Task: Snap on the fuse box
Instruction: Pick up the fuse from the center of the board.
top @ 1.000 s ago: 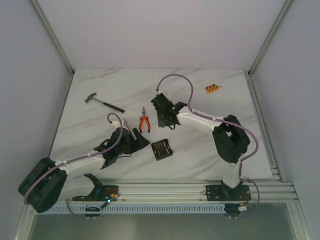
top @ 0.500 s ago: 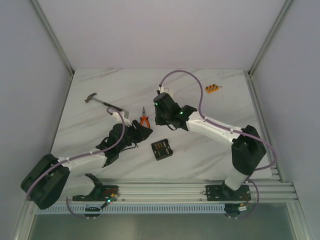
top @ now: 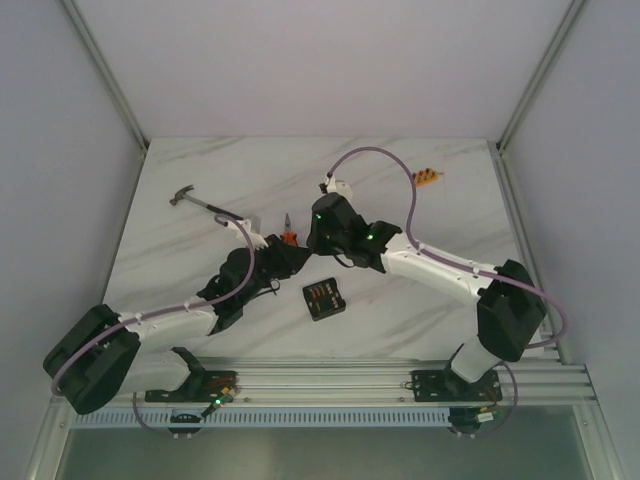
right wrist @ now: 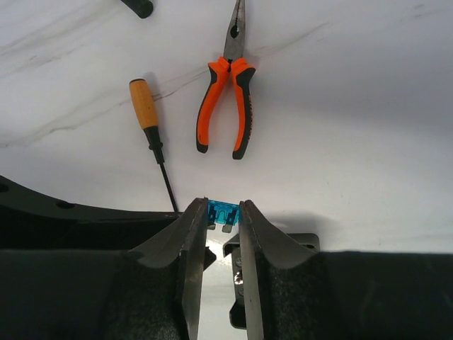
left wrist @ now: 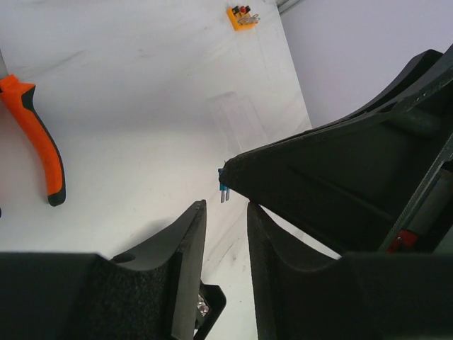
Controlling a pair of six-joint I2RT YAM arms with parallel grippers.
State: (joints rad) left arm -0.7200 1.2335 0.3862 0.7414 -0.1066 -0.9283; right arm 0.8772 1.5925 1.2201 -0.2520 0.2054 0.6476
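Note:
The fuse box [top: 323, 298] is a small black square box with orange fuses inside, lying open on the table near the front centre. My right gripper [right wrist: 223, 209] is shut on a small blue blade fuse [right wrist: 222, 212] and holds it above the table; in the top view it [top: 318, 238] hangs behind the box. The fuse's prongs show in the left wrist view [left wrist: 223, 191]. My left gripper [left wrist: 226, 209] has a narrow gap between its fingers and nothing in it; it [top: 290, 262] is left of the box. A faint clear square lid [left wrist: 237, 120] lies flat farther back.
Orange-handled pliers [right wrist: 226, 106] and a wooden-handled screwdriver [right wrist: 152, 134] lie just beyond the right gripper. A hammer [top: 205, 205] lies at the back left. A small orange strip of fuses [top: 426, 178] sits at the back right. The two grippers are close together.
The right arm has stretched out and its gripper has shifted slightly left. The left gripper has moved up and right toward it. The fuse box has not moved.

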